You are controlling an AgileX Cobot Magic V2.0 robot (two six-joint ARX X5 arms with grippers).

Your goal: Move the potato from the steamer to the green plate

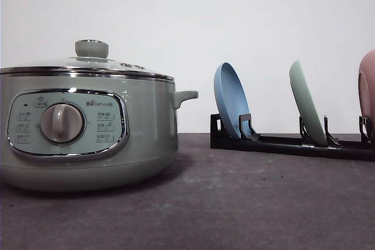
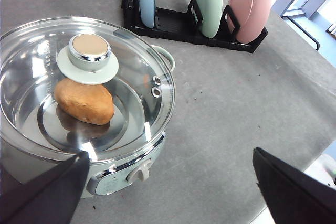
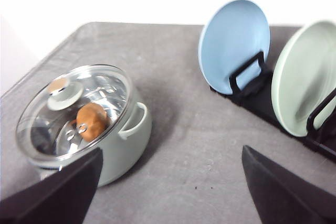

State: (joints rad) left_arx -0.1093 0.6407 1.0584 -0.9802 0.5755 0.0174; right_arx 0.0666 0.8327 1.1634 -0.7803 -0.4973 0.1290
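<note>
The sage-green steamer [image 1: 88,127] stands at the table's left with its glass lid [image 2: 86,85] on. Through the lid I see the orange-brown potato [image 2: 84,101] lying inside, also visible as the potato [image 3: 91,121] in the right wrist view. The green plate [image 1: 307,110] stands upright in the black rack [image 1: 281,143] at the right, between a blue and a pink plate. My left gripper [image 2: 170,190] hovers open above and beside the steamer [image 2: 89,108]. My right gripper [image 3: 170,190] is open too, high over the table between the steamer [image 3: 86,129] and the green plate [image 3: 304,77].
A blue plate [image 1: 230,100] and a pink plate [image 1: 367,89] stand in the same rack. Bare grey tabletop [image 1: 234,203] lies between steamer and rack. The table's edge [image 2: 294,182] runs close to the left gripper.
</note>
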